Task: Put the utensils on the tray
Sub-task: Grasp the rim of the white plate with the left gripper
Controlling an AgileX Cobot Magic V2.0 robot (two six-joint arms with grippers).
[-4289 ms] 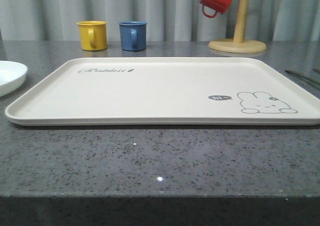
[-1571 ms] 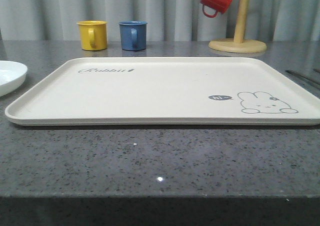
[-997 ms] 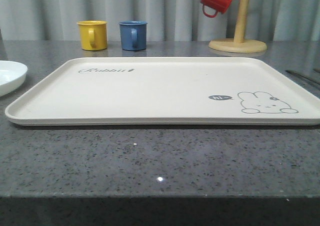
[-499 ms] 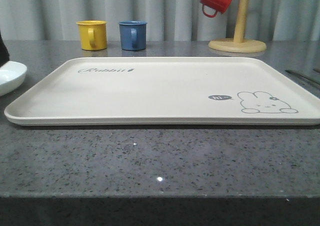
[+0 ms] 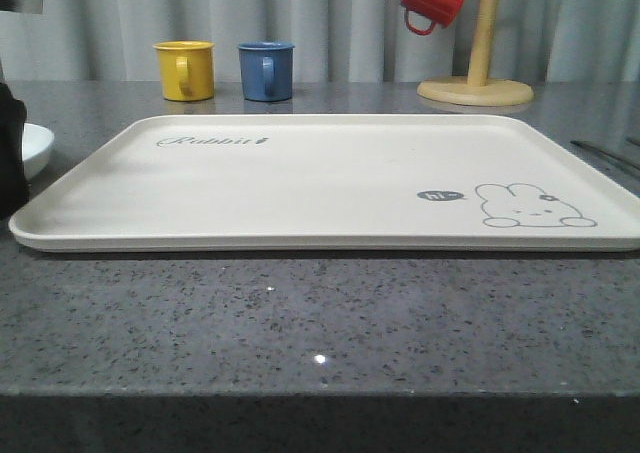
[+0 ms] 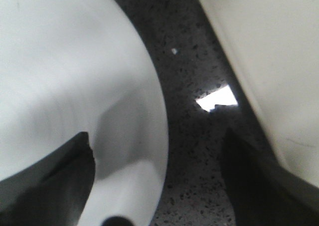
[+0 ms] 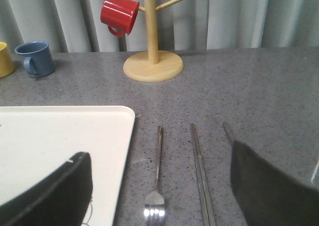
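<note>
The left gripper [image 6: 157, 181] is spread wide and holds nothing; one finger is seen over the plate [image 6: 65, 71], the other beside the tray [image 6: 269, 46]. The right gripper [image 7: 159, 196] is likewise wide open and empty, with the fork [image 7: 157, 176] and chopsticks [image 7: 201, 176] lying between its fingers, pointing lengthwise away from it, tines nearest. Nothing lies on the tray.

Both grippers: matte black fingers [image 7: 45, 196], prob. plastic.

Grey speckled counter [image 5: 300, 323], tray [image 5: 300, 183], plate [image 5: 35, 145], fork [image 7: 157, 176], chopsticks [image 7: 201, 176], mugs [image 5: 185, 70]
</note>
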